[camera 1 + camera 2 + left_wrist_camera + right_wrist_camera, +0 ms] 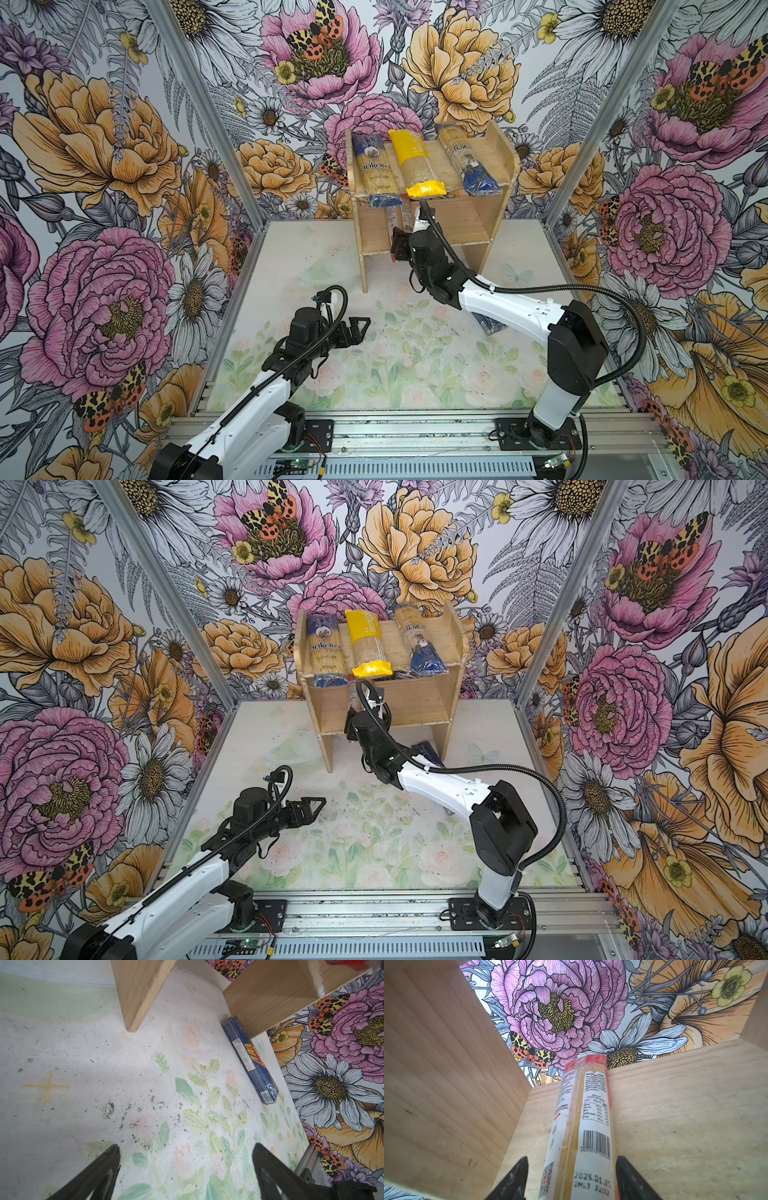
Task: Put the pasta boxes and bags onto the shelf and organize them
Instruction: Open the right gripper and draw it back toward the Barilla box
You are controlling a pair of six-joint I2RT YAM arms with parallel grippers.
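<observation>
Right claw: we see its fingers spread either side of the red-ended pack. There's a clear gap on one side, and the other finger sits just beside the wrapper. We read it as open, not clamping.

The pack lies flat on the lower tier of the shelf. It runs front to back, near the left side panel.

Right wrist sits at the lower tier's front opening. Right forearm slopes back and rightward to a sharply bent elbow. The upper link stands up from its base on the near rail. In both top views that forearm crosses above the dark blue pack. That pack lies on the tabletop, its far end just beside the foot of the shelf's right panel.

Left claw: fingers wide apart with nothing between them, so open. It sits low over the tabletop, pointing toward the middle, well apart from the shelf. We can't tell if it touches the surface. Left forearm reaches forward from the near-left base.

Upper tier: "ankara" bag, yellow-ended bag and slimmer blue-ended bag lie side by side. All three run front to back, near ends overhanging the front edge.
</observation>
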